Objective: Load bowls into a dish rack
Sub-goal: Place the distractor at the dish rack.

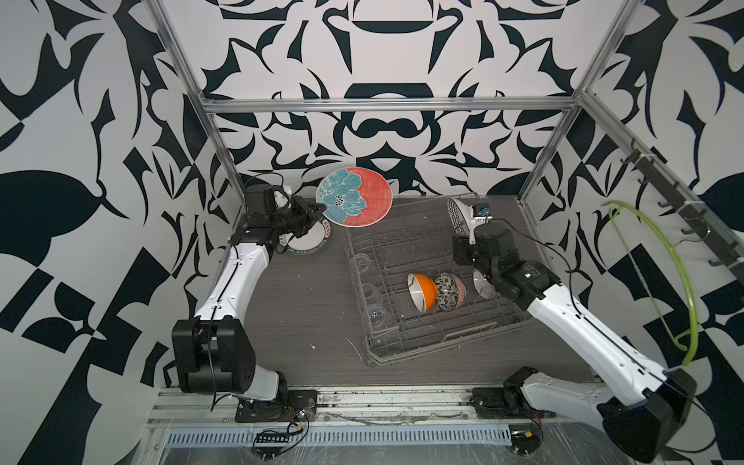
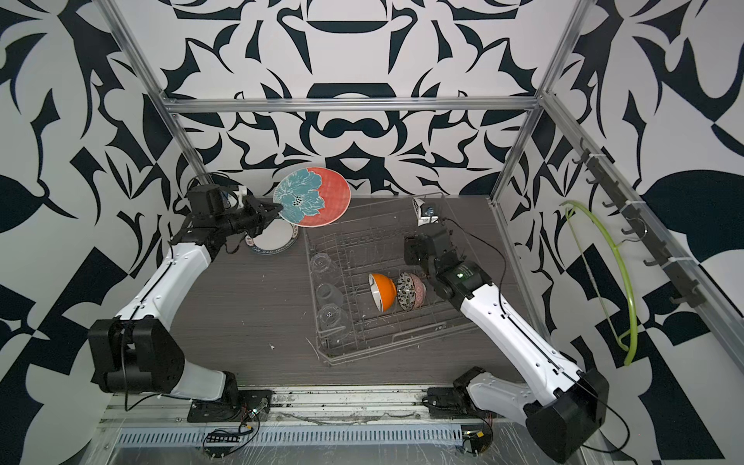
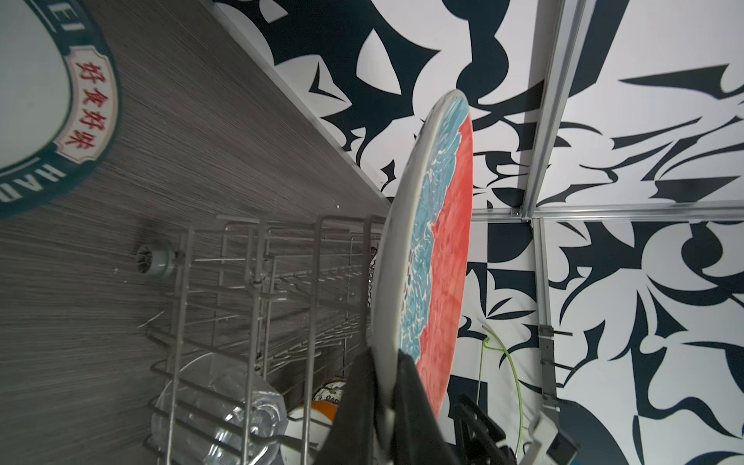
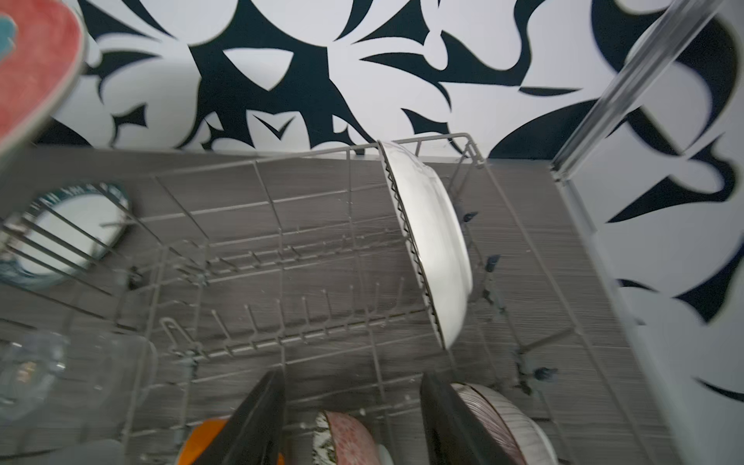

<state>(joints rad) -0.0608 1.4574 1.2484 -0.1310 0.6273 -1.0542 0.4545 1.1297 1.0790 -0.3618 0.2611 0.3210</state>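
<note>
Left fingers (image 3: 418, 410) on one flower plate (image 3: 443, 241); four bowls (image 1: 422, 292), three glasses (image 1: 370, 292).

So the round red plate with the big teal flower (image 1: 354, 197) was tipped up on edge, just beside a white plate with a dark teal lettered rim (image 1: 310, 241) lying flat on the grey wood-grain table (image 1: 302, 314). Three clear glasses (image 1: 370, 294) sat in a row nearby, and a lime-green plastic hanger (image 1: 684, 282) hung off a side-wall hook.

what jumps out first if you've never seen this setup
The red-and-teal flower plate stands out most, held up on edge by the left gripper near the far left corner of the dish rack. Next is the orange bowl, tipped on its side in the rack beside the black-and-white floral bowl. Bold black-and-white patterned walls surround everything.
</note>
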